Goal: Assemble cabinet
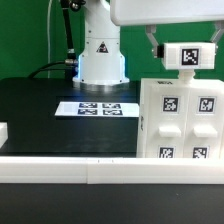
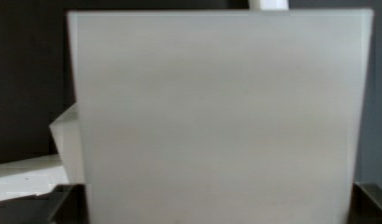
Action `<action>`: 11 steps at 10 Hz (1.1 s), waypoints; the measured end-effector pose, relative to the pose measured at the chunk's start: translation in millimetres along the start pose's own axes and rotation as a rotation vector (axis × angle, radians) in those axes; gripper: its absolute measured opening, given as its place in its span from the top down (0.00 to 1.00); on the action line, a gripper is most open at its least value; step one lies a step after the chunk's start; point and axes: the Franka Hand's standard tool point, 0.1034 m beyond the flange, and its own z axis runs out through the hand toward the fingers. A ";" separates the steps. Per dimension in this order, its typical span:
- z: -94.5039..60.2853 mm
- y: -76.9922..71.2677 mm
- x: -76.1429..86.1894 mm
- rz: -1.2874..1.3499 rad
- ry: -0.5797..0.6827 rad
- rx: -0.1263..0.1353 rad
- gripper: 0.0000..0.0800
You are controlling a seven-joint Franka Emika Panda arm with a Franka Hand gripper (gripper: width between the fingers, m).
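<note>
Holds the tagged panel (image 1: 190,56) clamped in the gripper (image 1: 185,48) just above the cabinet box (image 1: 180,122). Keep it square to the box, lower slowly, release only once seated.

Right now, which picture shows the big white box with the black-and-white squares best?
The exterior view. The white box stands at that view's right, its squares plain on the front. The wrist view is filled by a bare pale surface with no squares; whether that is the box cannot be told.
</note>
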 end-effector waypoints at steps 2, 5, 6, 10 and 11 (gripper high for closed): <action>-1.8 -5.5 2.5 0.040 0.047 0.008 0.30; 1.9 -2.8 -5.5 0.054 0.057 0.008 0.30; 2.9 -2.3 -6.7 0.063 0.055 0.013 0.30; 17.9 1.8 -16.5 0.127 0.023 0.047 0.30; 17.9 1.8 -16.5 0.127 0.023 0.047 0.30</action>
